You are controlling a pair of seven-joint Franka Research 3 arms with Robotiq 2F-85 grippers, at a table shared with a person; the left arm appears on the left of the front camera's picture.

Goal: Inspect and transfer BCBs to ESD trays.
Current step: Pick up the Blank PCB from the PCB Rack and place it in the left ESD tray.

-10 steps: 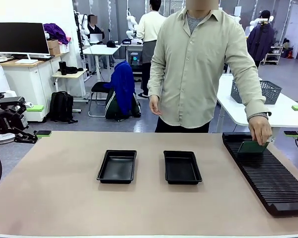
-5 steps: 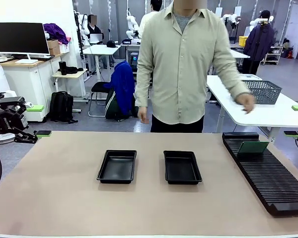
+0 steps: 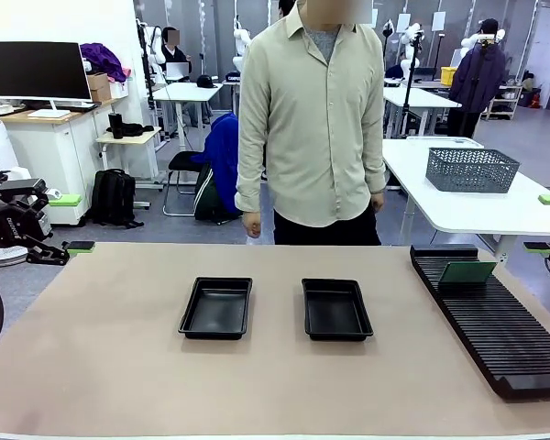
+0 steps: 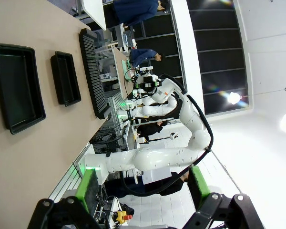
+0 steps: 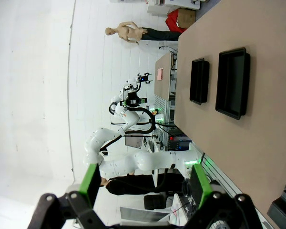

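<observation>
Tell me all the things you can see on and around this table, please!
Table: one, light brown, across the front.
Trays: two, black, empty, side by side mid-table.
Rack: one, black, slotted, on the table's right side.
Board: one, green, standing in the rack's far end.
Basket: one, grey mesh, on the white table behind.
Person: one, pale shirt, standing at the far side, arms down.
Left gripper: one, black with green pads, open, holding nothing.
Right gripper: one, black with green pads, open, holding nothing.
</observation>
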